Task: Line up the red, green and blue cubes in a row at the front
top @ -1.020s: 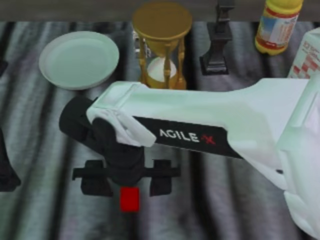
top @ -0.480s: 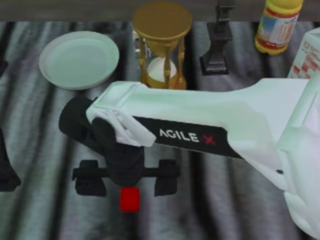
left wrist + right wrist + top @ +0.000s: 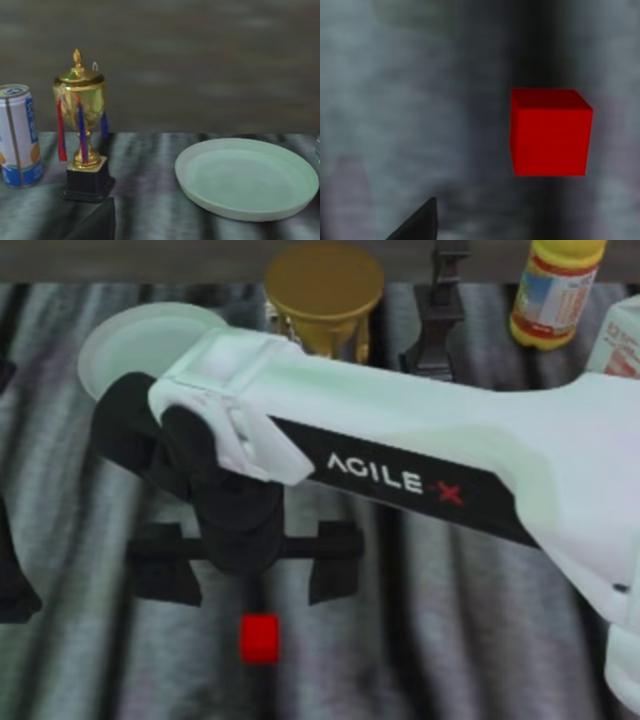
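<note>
The red cube [image 3: 259, 638] rests alone on the striped cloth near the table's front, left of centre. It also shows right of centre in the right wrist view as a red cube [image 3: 550, 132]. My right gripper [image 3: 250, 562] hangs above and just behind it, open wide, with its two black fingers [image 3: 165, 565] spread far apart and nothing between them. The green and blue cubes are out of view. My left gripper [image 3: 8, 585] is parked at the table's left edge, and one dark fingertip [image 3: 97, 222] shows in its wrist view.
A pale green plate [image 3: 120, 350] lies at the back left, partly under the right arm. Along the back stand a golden hourglass [image 3: 322, 285], a dark pedestal [image 3: 440, 310], a yellow bottle [image 3: 555, 290] and a carton [image 3: 620, 340]. The left wrist view shows a can [image 3: 17, 135] and a trophy [image 3: 82, 125].
My right gripper has spread its fingers wider and risen up and back from the red cube. The cube stays where it was on the cloth.
</note>
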Tool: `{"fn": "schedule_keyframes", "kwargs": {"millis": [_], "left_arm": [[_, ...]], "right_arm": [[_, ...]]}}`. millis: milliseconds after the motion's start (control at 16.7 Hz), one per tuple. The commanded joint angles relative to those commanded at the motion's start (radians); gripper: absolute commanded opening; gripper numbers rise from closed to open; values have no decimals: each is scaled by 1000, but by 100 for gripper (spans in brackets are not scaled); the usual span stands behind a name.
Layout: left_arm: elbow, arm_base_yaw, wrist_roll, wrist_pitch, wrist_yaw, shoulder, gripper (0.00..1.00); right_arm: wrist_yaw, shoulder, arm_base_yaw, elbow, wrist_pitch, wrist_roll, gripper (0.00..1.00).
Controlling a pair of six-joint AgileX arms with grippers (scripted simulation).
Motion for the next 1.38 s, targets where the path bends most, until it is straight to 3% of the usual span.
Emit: {"fn": "schedule_keyframes", "kwargs": {"millis": [360,660,1080,1380], "left_arm": [[8,-2,3,-5,1,8,100],[182,-34,58,-120,6,182,100],[722,-110,215,-458,5,807,100],[1150,-172,344,-747,5,1385,100]], "right_arm": [[4,-10,-9,-3,0,-6,100],[60,-214,-94,-167,101,-112,100],[143,-908,-370,-715,422,-406,100],[144,-1482,-609,-1219,702,-646,100]]}}
